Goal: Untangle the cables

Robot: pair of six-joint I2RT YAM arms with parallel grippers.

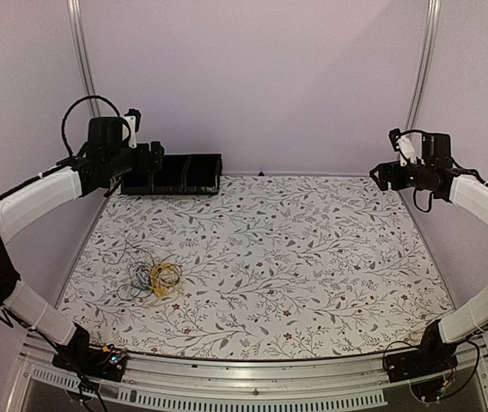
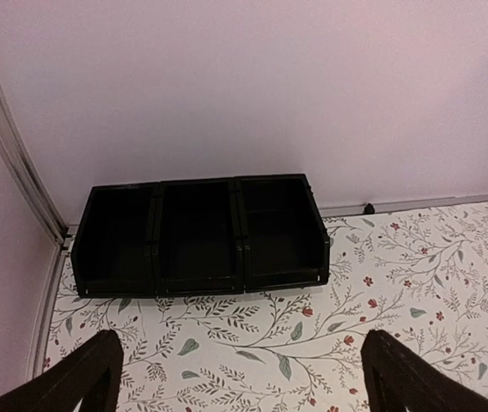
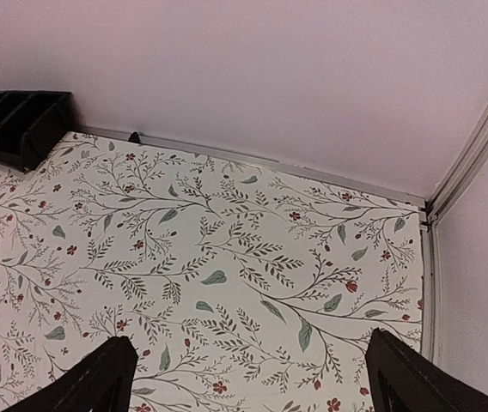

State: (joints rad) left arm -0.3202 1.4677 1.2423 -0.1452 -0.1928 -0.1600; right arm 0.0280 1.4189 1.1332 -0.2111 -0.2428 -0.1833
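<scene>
The cables [image 1: 154, 277] lie as a small tangle of thin yellow, blue and black loops on the floral table cover, left of centre near the front. Neither wrist view shows them. My left gripper [image 1: 160, 156] hangs high at the back left, over the black bins, far from the tangle. Its jaws stand wide open with nothing between them [image 2: 242, 378]. My right gripper [image 1: 380, 177] is raised at the back right, also wide open and empty [image 3: 248, 382], with only the patterned cover below it.
A black three-compartment bin [image 2: 199, 233] sits against the back wall at the left [image 1: 175, 175]. Metal frame posts [image 1: 422, 64] rise at both back corners. Pale walls close the table on three sides; the arm bases [image 1: 98, 360] stand at the near edge.
</scene>
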